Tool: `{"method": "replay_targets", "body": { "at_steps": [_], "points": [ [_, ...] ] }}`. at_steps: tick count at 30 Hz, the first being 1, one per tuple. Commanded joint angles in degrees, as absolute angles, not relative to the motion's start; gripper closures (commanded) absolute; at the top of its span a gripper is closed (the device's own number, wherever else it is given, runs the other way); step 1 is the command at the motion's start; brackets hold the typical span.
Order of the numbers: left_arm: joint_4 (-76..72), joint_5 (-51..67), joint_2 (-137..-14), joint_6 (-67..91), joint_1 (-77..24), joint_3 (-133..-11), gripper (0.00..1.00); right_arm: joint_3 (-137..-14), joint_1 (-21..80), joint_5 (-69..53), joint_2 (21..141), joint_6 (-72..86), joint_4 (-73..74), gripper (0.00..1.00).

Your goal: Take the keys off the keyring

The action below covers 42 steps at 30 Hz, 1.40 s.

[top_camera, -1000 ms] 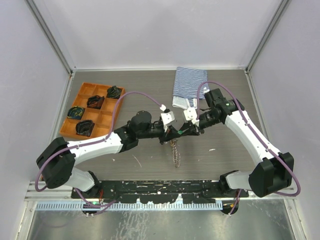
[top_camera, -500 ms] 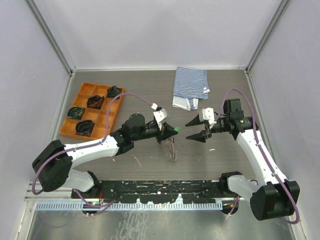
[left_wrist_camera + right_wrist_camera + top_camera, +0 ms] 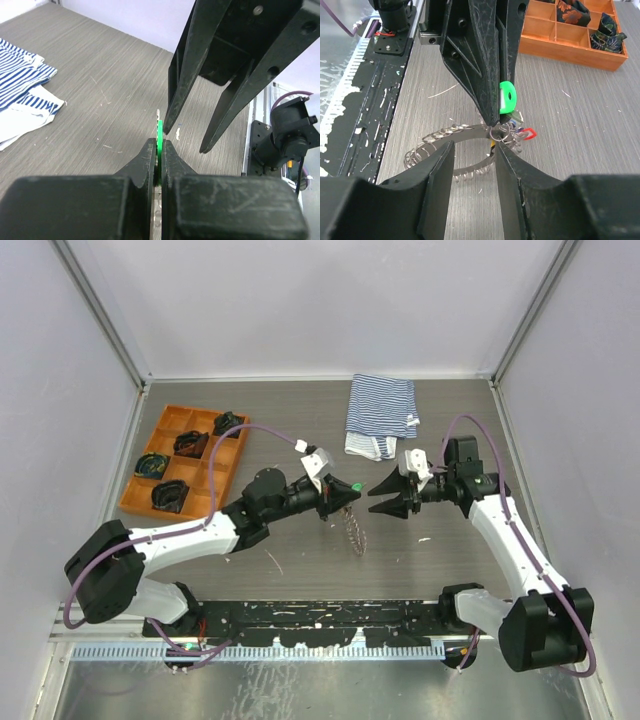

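Note:
My left gripper is shut on the green head of a key and holds it above the table. In the left wrist view the green key is pinched edge-on between the jaws. The small metal keyring hangs under it with a red key, a blue key and a yellow key. The grey coil chain dangles from the ring and curls round. My right gripper is open and empty, facing the left gripper, with its fingertips just short of the ring.
An orange tray with dark bundles stands at the left and also shows in the right wrist view. A striped blue-white cloth lies at the back, and it shows in the left wrist view. The black rail runs along the near edge.
The right gripper let go, opened and drew back to the right, then edged back towards the keys. The left gripper kept the green key and rose slightly; the chain swung.

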State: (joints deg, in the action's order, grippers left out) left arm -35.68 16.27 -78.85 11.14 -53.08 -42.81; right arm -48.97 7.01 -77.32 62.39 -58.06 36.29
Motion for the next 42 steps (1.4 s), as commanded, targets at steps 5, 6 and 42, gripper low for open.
{"method": "replay_targets", "body": {
  "at_steps": [5, 6, 42],
  "points": [
    [-45.15, 12.82, -77.41, 12.3, -54.53, -46.03, 1.0, -49.97, 6.77, -80.09, 64.47, -58.12, 33.72, 0.54],
    [-45.05, 12.45, -77.32, 12.22, -54.76, -46.03, 1.0, -50.14, 6.72, -80.44, 64.54, -58.09, 33.79, 0.53],
    [-44.66, -12.6, -76.73, 4.65, -65.02, -49.51, 1.0, -55.29, 8.79, -85.4, 70.58, -58.46, 36.24, 0.67]
  ]
}}
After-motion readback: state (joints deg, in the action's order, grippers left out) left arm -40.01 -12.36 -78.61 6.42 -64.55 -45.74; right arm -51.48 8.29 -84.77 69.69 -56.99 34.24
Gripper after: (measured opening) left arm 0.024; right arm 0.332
